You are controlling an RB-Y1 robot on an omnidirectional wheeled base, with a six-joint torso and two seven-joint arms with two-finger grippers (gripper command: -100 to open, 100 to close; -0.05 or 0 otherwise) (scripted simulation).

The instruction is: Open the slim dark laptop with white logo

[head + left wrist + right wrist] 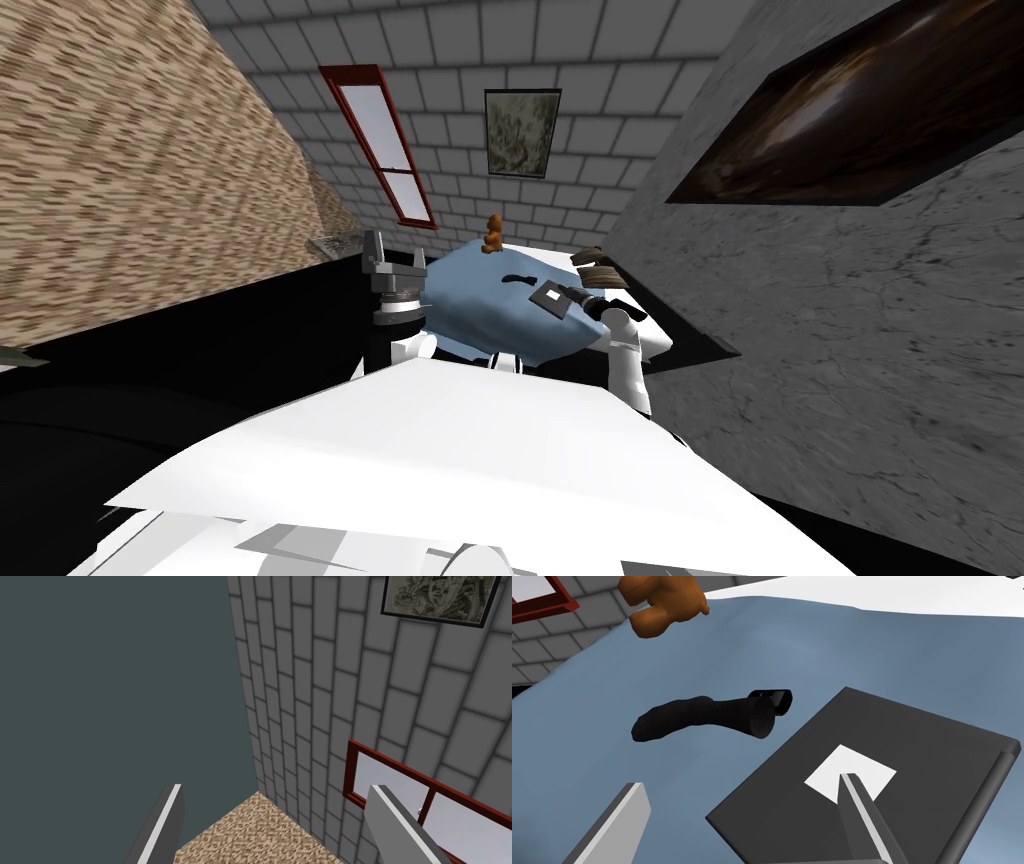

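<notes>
A slim dark grey laptop (872,786) with a white square logo (851,775) lies closed on a blue bedcover (862,651); in the head view the laptop (552,298) is small, just ahead of my right hand. My right gripper (742,811) is open close above the lid's near edge, with one finger over the logo and the other over the bedcover beside the laptop. In the head view the right gripper (578,297) reaches in from the right. My left gripper (376,250) is raised at the bed's left, open (277,821), with nothing between its fingers.
A black sock (704,717) and a small dark object (777,700) lie on the cover just beyond the laptop. A brown teddy bear (492,232) sits at the bed's far end. Brown stacked items (598,268) rest at the bed's right, near a grey wall.
</notes>
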